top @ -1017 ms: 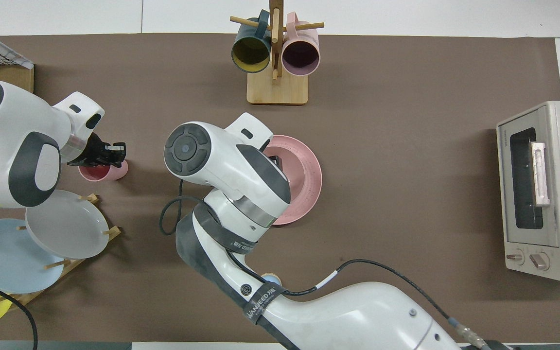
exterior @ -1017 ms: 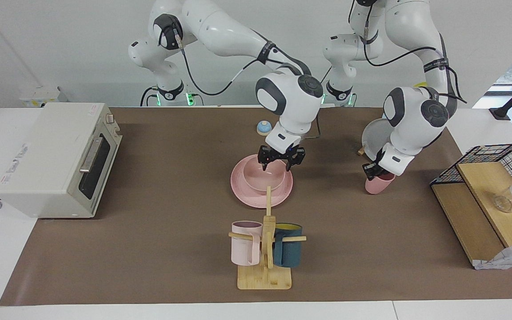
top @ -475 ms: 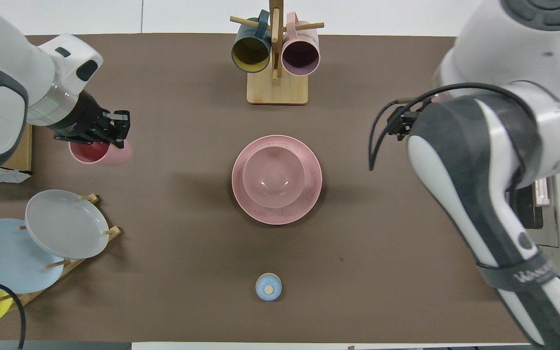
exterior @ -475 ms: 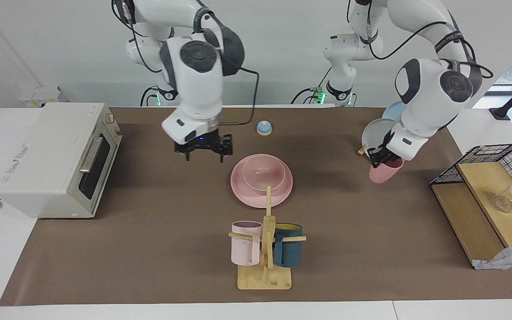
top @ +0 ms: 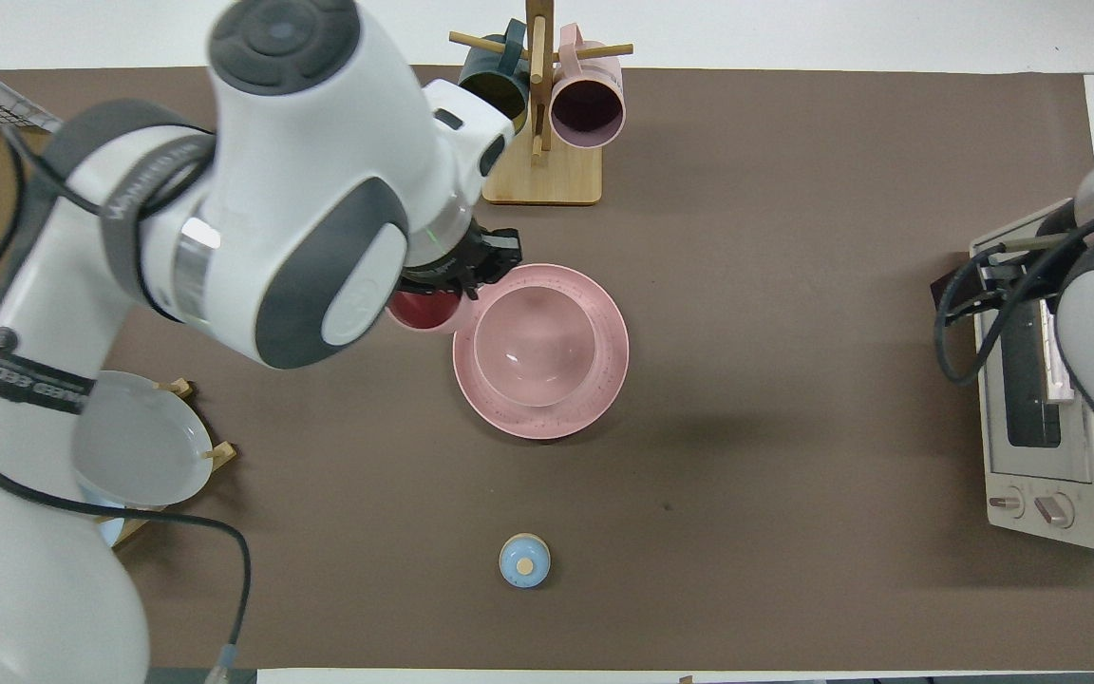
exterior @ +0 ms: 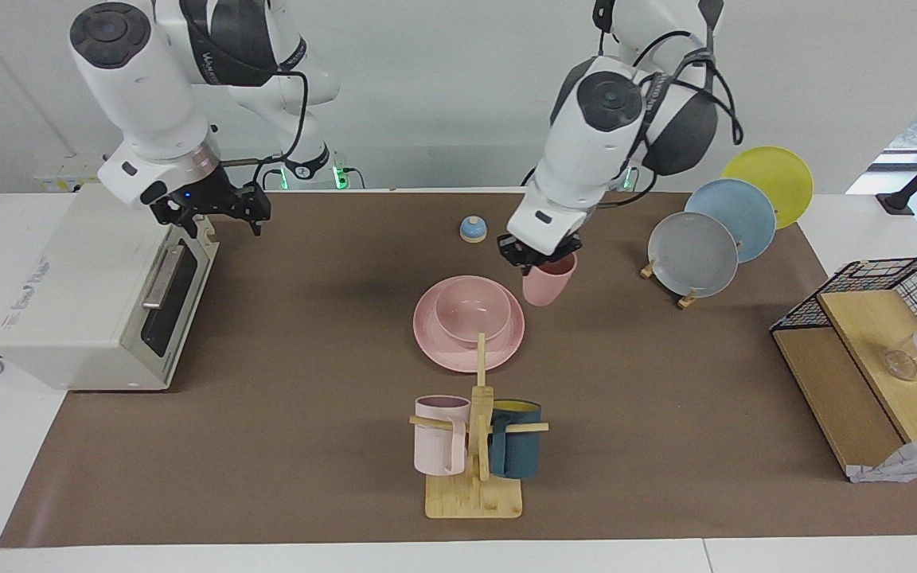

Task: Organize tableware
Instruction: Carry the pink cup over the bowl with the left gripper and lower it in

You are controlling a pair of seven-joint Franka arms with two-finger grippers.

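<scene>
I hold the pink cup (exterior: 548,278) by its rim in the left gripper (exterior: 538,256), raised beside the bowl (exterior: 473,310), which is nested on the plate (exterior: 446,350); I judge it stacks next. The right gripper (exterior: 208,208) moves, spread wide, over the oven (exterior: 92,286). Both views show the cup airborne.

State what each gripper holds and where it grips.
The left gripper pinches the pink cup by its rim, airborne beside the bowl. The right gripper, open, holds nothing.
</scene>
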